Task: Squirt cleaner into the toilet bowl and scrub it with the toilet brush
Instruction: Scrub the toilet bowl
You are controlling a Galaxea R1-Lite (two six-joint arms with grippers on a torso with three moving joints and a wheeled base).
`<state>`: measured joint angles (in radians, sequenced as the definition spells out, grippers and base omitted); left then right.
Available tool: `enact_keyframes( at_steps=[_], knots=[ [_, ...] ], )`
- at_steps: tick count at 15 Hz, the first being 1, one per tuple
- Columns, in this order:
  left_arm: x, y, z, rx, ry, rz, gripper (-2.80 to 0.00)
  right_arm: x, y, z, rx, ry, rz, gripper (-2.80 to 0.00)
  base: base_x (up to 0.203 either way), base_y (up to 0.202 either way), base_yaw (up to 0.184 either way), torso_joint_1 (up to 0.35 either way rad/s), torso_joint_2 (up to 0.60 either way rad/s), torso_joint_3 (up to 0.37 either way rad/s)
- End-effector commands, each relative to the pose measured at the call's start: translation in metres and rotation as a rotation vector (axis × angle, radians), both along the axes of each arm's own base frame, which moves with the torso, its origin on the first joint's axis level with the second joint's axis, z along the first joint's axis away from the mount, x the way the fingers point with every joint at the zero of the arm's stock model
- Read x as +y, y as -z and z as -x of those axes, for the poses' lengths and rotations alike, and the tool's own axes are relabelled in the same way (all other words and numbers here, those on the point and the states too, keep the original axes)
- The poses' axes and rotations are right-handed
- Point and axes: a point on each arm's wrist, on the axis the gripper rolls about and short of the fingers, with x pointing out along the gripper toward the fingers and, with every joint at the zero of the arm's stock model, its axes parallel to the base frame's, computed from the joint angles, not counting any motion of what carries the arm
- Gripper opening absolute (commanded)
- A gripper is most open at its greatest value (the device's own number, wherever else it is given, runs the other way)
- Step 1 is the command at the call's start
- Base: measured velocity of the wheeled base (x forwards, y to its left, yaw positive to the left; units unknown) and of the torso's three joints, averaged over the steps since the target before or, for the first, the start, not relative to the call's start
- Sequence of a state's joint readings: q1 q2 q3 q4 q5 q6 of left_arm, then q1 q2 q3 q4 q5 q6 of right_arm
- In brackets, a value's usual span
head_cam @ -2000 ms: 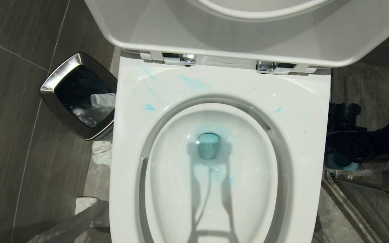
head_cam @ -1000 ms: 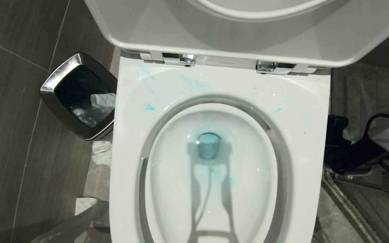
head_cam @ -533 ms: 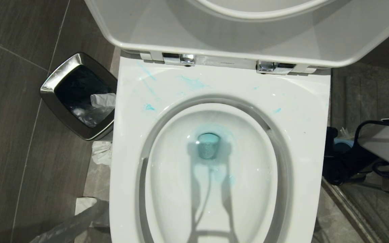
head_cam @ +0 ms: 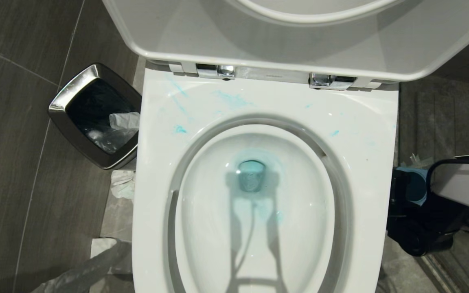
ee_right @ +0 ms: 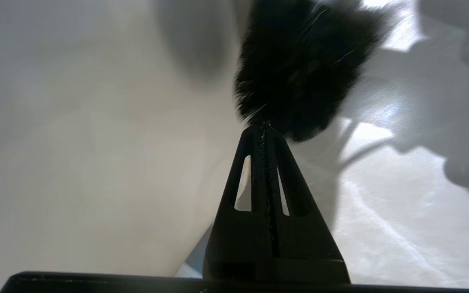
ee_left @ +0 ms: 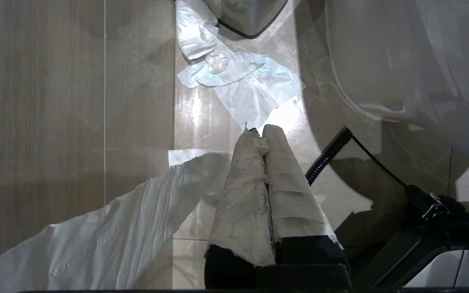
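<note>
— How's the toilet bowl (head_cam: pixel 259 228) looking?
— Glossy white, centre frame, lid up; turquoise cleaner (head_cam: pixel 234 99) streaks the upper rim and tints the drain.
— Grippers?
— Right gripper (ee_right: pixel 264 128) is pressed closed, holding the toilet brush by its thin handle, beside the dark bristly head. Left gripper (ee_left: pixel 262 132) is closed too, over tissue-strewn floor.
— Surroundings?
— Grey tiles; chrome-rimmed bin (head_cam: pixel 61 103) upper left.

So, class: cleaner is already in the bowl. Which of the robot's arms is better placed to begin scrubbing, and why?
The right. The right gripper is beside the toilet bowl, a dark bristly head just beyond its tips. The left gripper hangs over the floor, shut on nothing.
</note>
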<state>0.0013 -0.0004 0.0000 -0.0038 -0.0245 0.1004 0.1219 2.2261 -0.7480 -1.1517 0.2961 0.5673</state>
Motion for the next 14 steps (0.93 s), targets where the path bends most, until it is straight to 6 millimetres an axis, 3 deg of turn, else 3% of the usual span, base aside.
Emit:
enact_keyframes(
  at_steps=[1, 8, 14],
  knots=[
    [0.000, 0.002, -0.001, 0.007, 0.000, 0.001, -2.80, -0.010, -0.013, 0.003, -0.030, 0.027, -0.007, -2.80, 0.000, 0.000, 0.000, 0.000, 0.00, 0.000],
    [0.000, 0.002, -0.001, 0.009, 0.000, -0.001, -2.80, -0.019, -0.018, -0.004, -0.044, 0.260, 0.027, -2.80, 0.000, 0.000, 0.000, 0.000, 0.00, 0.000],
    [0.000, 0.002, -0.001, 0.007, -0.003, 0.004, -2.80, -0.020, -0.015, -0.045, -0.016, 0.417, 0.020, -2.80, 0.000, 0.000, 0.000, 0.000, 0.00, 0.000]
  ],
)
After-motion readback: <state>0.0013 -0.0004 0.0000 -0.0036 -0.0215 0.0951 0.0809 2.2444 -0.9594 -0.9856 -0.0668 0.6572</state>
